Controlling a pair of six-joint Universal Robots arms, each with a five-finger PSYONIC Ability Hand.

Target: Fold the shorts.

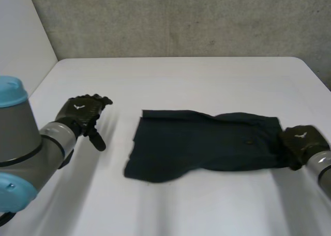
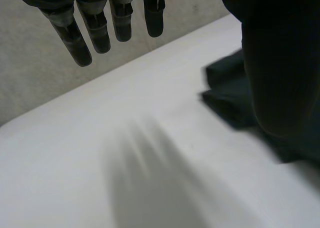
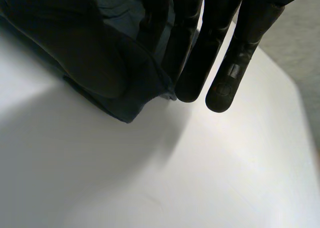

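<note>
White table (image 1: 181,80) set against a grey concrete wall (image 1: 181,18), seen from the head camera. We find the dark shorts (image 1: 201,145) lying flat, right of the table's middle, with their long axis running across the table from side to side.

The left hand (image 1: 83,112) hovers over bare table beside the left end of the shorts, clearly apart from the cloth. In the left wrist view its fingers (image 2: 102,28) hang straight and spread, holding nothing, and the near end of the shorts (image 2: 230,95) lies beyond them, partly behind the thumb (image 2: 280,63).

The right hand (image 1: 302,143) sits at the right end of the shorts, overlapping the cloth there. In the right wrist view we see that end of the shorts (image 3: 137,88) bunched between the thumb (image 3: 75,43) and the straight fingers (image 3: 235,53), which pinch it. The outer fingertips reach past the edge of the cloth over bare table.
</note>
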